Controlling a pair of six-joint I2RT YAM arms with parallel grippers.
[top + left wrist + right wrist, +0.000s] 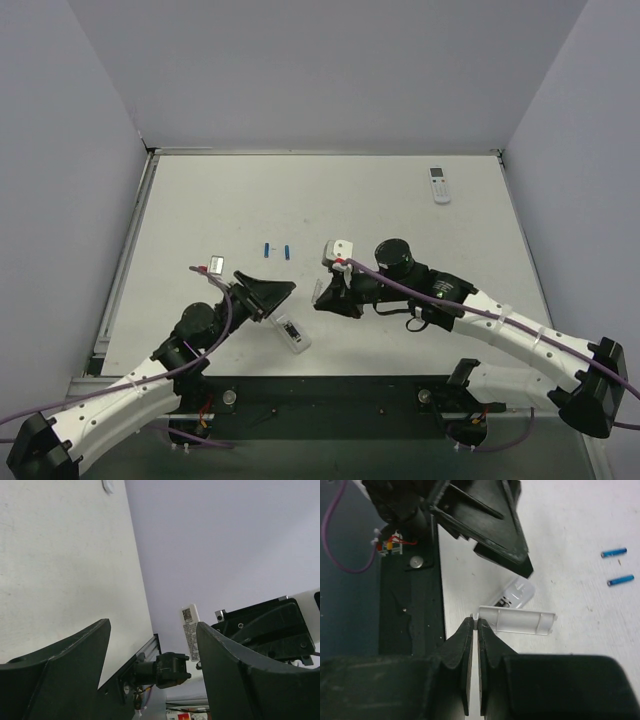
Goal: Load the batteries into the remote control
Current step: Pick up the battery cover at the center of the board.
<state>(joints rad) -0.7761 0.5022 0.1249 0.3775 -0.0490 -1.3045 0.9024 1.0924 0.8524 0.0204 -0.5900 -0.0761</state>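
The top camera looks down from above and behind the arm bases, taking in the whole table [200, 200]. The left wrist camera, rolled sideways, looks low along the table toward a wall [225, 540], out between the fingers of the left gripper [152, 625]. The right wrist camera looks down past the right gripper [474, 622], close over the white cover [520, 620]. It shares the batteries [613, 553] with the top view.

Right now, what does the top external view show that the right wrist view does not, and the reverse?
Only top external: the rounder second remote, near the far right corner of the table. Only right wrist: a close look at the right gripper shut on the end of the white battery cover. Both: the two blue batteries lying apart, the remote control, and the open left gripper near it.
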